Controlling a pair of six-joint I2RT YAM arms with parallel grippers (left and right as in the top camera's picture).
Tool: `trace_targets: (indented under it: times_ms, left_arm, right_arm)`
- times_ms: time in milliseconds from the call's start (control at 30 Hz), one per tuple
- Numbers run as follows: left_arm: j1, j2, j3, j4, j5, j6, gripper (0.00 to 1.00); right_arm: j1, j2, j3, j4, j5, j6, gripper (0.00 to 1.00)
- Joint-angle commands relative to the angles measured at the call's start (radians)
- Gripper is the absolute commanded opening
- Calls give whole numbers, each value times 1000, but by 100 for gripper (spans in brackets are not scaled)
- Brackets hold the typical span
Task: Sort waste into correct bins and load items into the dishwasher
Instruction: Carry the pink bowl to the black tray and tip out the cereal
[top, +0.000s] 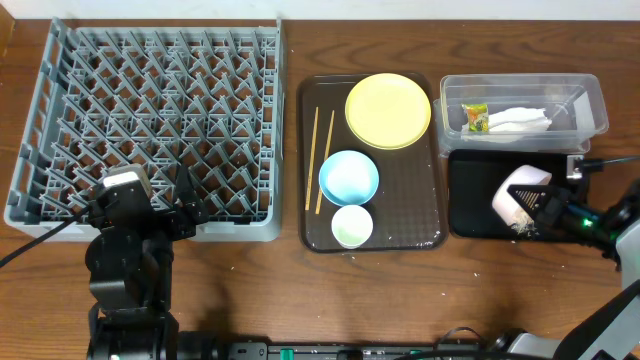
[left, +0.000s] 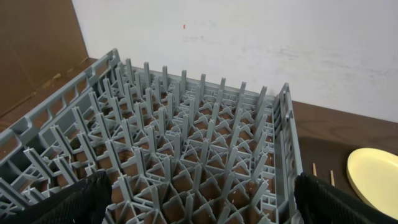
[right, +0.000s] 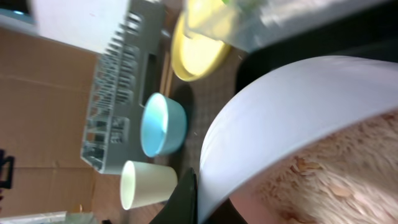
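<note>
My right gripper (top: 535, 215) is shut on the rim of the white bowl (top: 520, 192), which is tipped on its side over the black tray (top: 475, 195). Beige food scraps (right: 336, 180) cling inside the bowl (right: 292, 106). The clear tub (top: 590, 100) holds the printed wrapper (top: 475, 117) and the napkin (top: 520, 121). The yellow plate (top: 388, 110), blue bowl (top: 349, 177), white cup (top: 351, 226) and chopsticks (top: 314, 155) lie on the brown tray (top: 420, 200). My left gripper (left: 199, 199) stands open and empty over the front edge of the grey dish rack (left: 186, 143).
The dish rack (top: 150, 120) fills the left half of the table. The brown tray sits between it and the two bins. A strip of bare wooden table runs along the front, where both arm bases stand.
</note>
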Motion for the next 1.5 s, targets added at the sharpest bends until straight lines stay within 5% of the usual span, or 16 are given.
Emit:
trace_targets:
  times_ms: [0,467,1000,1467]
  left_arm:
    - [5,-1,24,1,-8,6,95]
    - [5,-1,24,1,-8,6,95]
    - [5,-1,24,1,-8,6,95]
    - [5,-1,24,1,-8,6,95]
  right_arm:
    - [-18,-18,-3,18,-170,-68,2]
    - [-19,-18,-3,121,-355,-54,1]
    - [-145,-18,-3,173,-408,272,1]
    - [-154,-18,-3,193,-408,375,1]
